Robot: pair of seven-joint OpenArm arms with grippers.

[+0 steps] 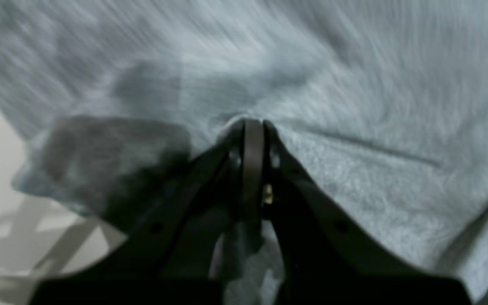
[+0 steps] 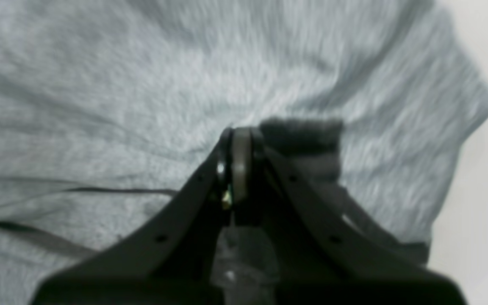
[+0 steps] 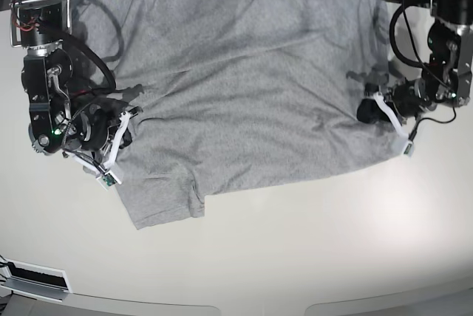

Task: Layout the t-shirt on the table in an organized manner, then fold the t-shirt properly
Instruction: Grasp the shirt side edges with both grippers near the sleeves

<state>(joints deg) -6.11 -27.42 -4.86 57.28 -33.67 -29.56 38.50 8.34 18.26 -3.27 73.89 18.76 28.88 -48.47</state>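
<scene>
Glossy white table [image 3: 295,257] bore the t-shirt [image 3: 244,87] spread wide; left wrist view, left gripper [image 1: 252,125] pinched cloth; right wrist view, right gripper [image 2: 239,131] likewise; base view, grippers held opposite side edges.

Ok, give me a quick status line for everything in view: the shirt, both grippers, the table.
Heather-grey cotton t-shirt: spread out on the table, plain side up, still wrinkled, not folded; one sleeve lies at the near left.
Black left gripper: shut on the t-shirt, pinching its edge.
Black right gripper: shut on the t-shirt, pinching its opposite edge.
Glossy off-white table: carries the shirt.
</scene>
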